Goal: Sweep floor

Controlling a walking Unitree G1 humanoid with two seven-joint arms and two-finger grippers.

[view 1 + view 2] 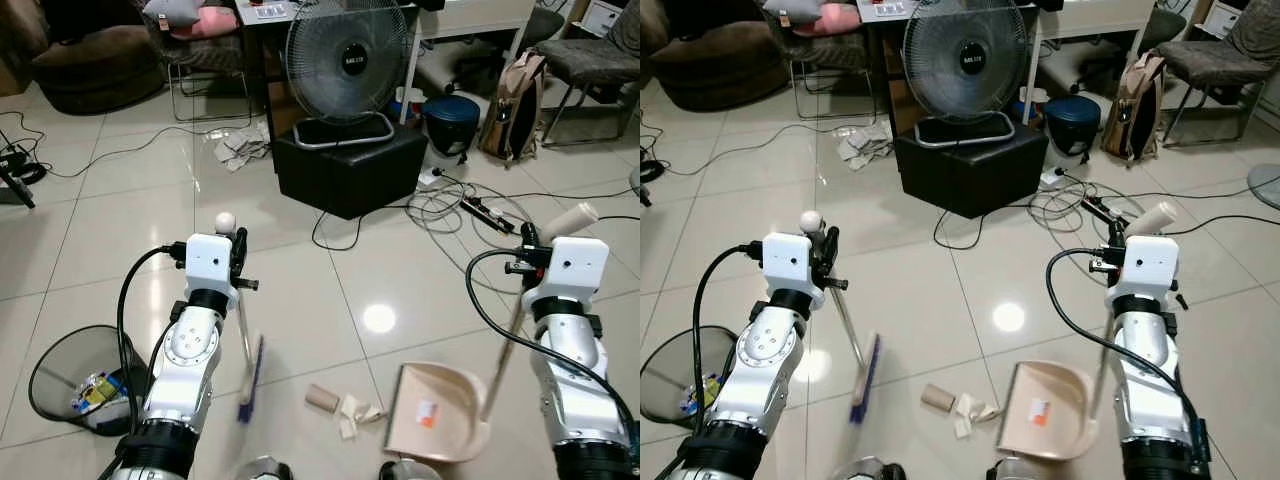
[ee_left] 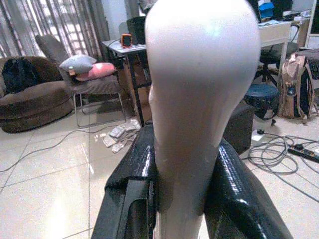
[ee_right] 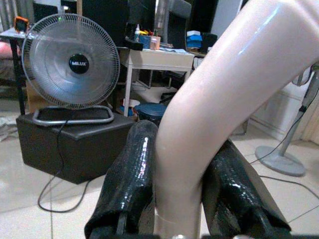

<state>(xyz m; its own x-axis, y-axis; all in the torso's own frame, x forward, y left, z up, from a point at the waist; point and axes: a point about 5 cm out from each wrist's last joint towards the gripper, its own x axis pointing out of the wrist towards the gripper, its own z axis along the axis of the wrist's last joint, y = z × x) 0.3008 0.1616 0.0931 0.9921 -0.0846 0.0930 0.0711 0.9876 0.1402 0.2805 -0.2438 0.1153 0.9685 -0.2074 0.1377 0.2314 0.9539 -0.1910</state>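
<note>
Head view: our left gripper (image 1: 238, 243) holds the broom (image 1: 249, 378), brush beside scraps (image 1: 345, 408); right gripper (image 1: 527, 243) holds the dustpan (image 1: 437, 412). Wrist views: fingers (image 2: 130, 184) clamp both handles. Risk: scraps scatter past the pan.

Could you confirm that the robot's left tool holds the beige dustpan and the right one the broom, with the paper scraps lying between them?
The tools are swapped. In the left eye view, the left tool grips the blue-bristled broom, and the right tool grips the beige plastic dustpan. The crumpled paper scraps do lie between them.
</note>
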